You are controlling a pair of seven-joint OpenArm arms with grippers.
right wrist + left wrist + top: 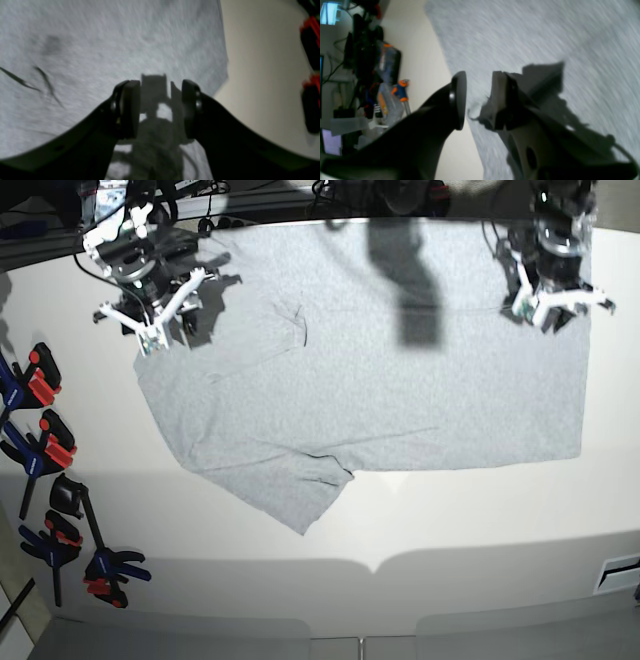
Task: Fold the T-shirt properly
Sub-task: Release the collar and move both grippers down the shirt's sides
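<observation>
Cloth first: the light heather-grey cotton T-shirt (370, 360) lies partly folded on the white table (480, 520). I see my left hand (477, 100) and right hand (160, 107) both partly open, empty, over far corners; I'd pinch both edges evenly.

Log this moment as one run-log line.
shirt: T-shirt with far side folded in, plain side up | left gripper: open, at its edge | right gripper: open, over it | fold: begun

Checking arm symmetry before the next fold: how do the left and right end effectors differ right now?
The left end effector hovers at the T-shirt's collar end, the right end effector at the opposite end, near the hem. The left straddles the cloth's border; the right sits fully over fabric. Both are open, holding nothing.
</observation>
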